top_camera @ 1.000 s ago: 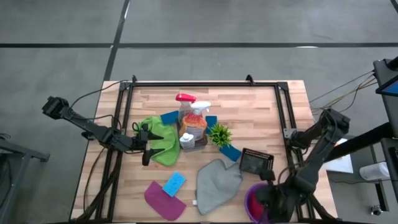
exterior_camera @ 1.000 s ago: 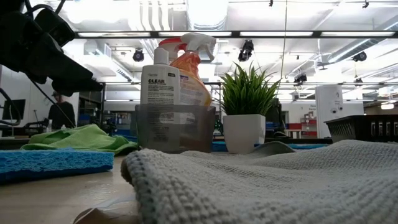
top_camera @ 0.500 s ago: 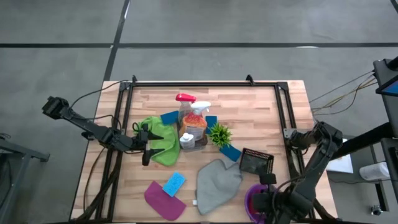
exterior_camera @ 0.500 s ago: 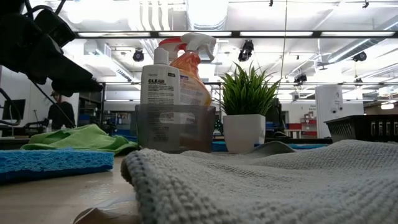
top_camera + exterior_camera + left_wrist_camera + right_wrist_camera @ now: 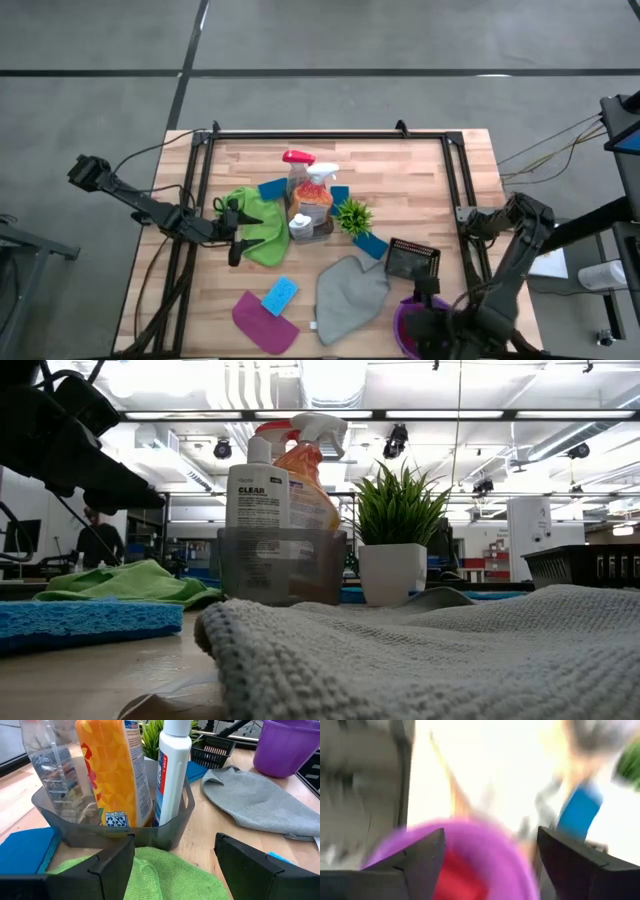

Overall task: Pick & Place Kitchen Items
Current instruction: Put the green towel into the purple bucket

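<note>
At the desk's (image 5: 420, 175) near edge, the right end effector (image 5: 487, 870) is seen spread wide over the purple bowl (image 5: 408, 320), holding nothing. Beside the bowl lie the grey cloth (image 5: 348, 293), a blue sponge (image 5: 280, 294) and the magenta cloth (image 5: 264, 320). Farther in, the left end effector (image 5: 172, 862) is held wide and empty over the green cloth (image 5: 150, 877), facing the grey bin (image 5: 170, 827) in which the orange spray bottle (image 5: 112, 770) and the clear spray bottle (image 5: 50, 767) stand upright.
</note>
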Robot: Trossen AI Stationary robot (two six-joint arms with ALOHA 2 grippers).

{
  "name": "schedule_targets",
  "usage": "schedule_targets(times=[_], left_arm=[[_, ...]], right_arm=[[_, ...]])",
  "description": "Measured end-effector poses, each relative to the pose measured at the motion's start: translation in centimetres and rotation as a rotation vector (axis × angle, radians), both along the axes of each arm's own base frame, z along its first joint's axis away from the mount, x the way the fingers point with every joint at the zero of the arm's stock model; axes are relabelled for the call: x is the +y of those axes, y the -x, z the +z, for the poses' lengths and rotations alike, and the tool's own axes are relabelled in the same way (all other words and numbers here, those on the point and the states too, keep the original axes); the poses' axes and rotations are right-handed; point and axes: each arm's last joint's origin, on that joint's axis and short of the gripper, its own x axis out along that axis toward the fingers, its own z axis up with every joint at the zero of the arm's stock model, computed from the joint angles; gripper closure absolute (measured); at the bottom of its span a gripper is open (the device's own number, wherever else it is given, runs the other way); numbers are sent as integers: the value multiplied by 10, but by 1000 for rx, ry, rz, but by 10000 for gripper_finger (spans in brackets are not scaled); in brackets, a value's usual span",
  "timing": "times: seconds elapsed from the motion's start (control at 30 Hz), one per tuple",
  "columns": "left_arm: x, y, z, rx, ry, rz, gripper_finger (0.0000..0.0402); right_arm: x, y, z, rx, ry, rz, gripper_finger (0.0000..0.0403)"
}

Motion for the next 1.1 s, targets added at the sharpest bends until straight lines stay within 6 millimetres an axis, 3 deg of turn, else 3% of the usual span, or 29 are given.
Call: schedule_targets(times=[0.13, 0.27, 0.57, 0.7, 0.83, 0.93, 1.1], left_arm=[[0, 0, 0, 0, -5, 0, 123], [0, 0, 0, 0, -8, -1, 123], [0, 0, 0, -1, 2, 3, 122], [0, 0, 1, -10, 6, 3, 122], [0, -1, 2, -22, 10, 2, 122], [0, -1, 2, -23, 10, 2, 122], [0, -1, 2, -22, 9, 2, 122]], right_arm=[[8, 13, 16, -293, 109, 81, 74], [14, 20, 18, -459, 241, 129, 73], [6, 18, -18, -618, 434, 103, 73], [-2, 10, -37, -632, 329, 113, 73], [-8, -11, -50, -621, 119, 251, 73], [-10, -24, -48, -666, 7, 391, 73], [-24, -33, -43, -812, 13, 515, 73]])
